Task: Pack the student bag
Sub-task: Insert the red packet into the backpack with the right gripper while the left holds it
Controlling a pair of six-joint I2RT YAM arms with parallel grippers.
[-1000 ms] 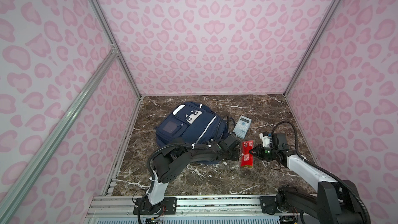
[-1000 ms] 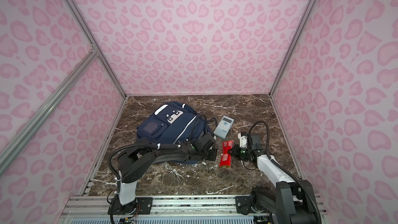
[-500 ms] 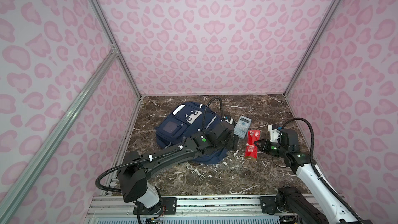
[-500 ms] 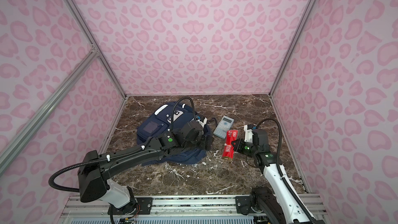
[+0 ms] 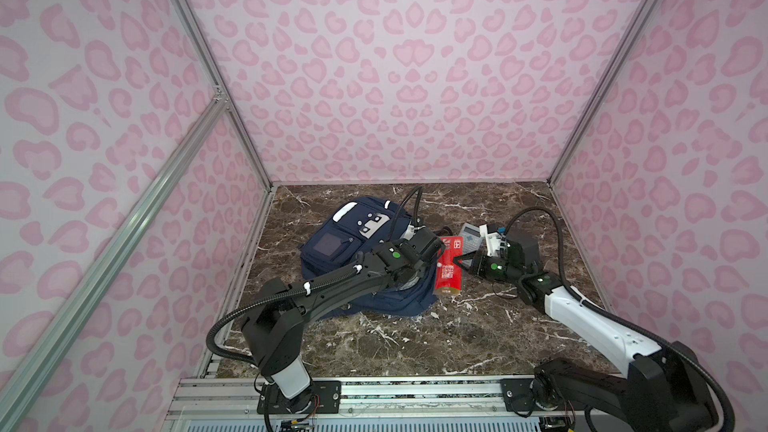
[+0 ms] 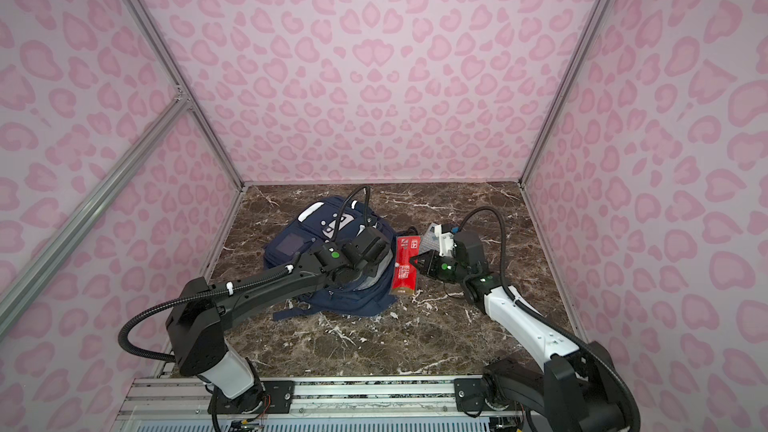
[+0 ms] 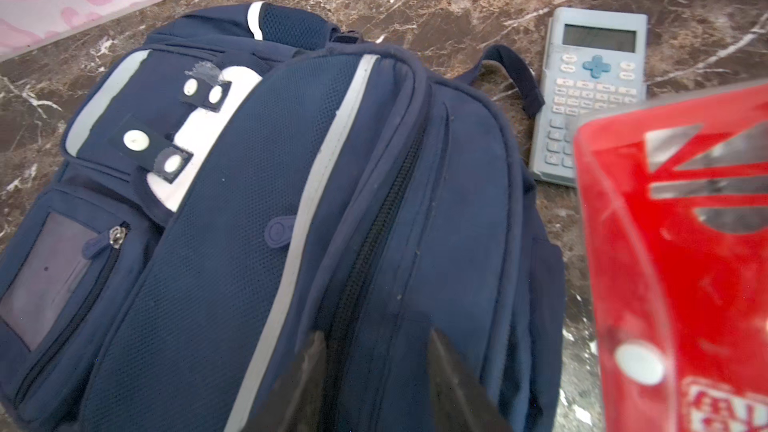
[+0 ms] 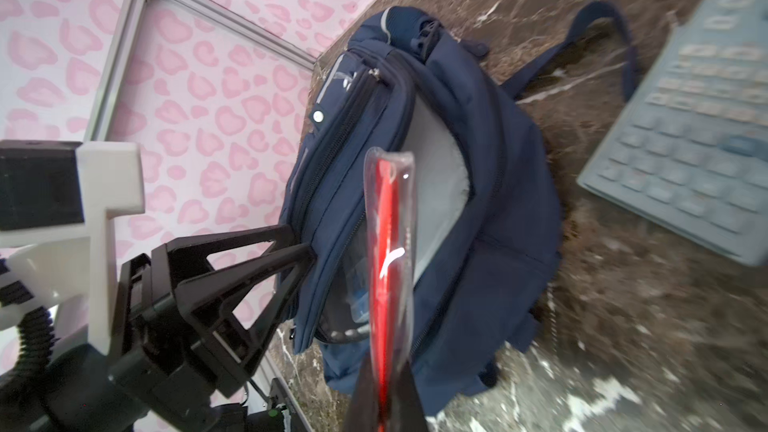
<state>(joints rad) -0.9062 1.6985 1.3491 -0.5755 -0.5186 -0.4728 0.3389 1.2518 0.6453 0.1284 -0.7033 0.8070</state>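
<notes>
One red pouch [image 5: 448, 272] held beside student bag [image 5: 332, 243]

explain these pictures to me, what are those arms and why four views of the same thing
It is a robot: two jointed arms bolted to a rail at the near edge of the table. Each ends in a two-fingered hand. The two wide pictures come from a twin camera up above; the two close-ups from a small camera on each wrist. On the brown marble lie a navy backpack and a grey calculator. The right hand is shut on a flat red packet, held beside the backpack, whose main pocket gapes open. The left hand holds nothing that I can see: its fingers stand apart over the backpack's zip.
</notes>
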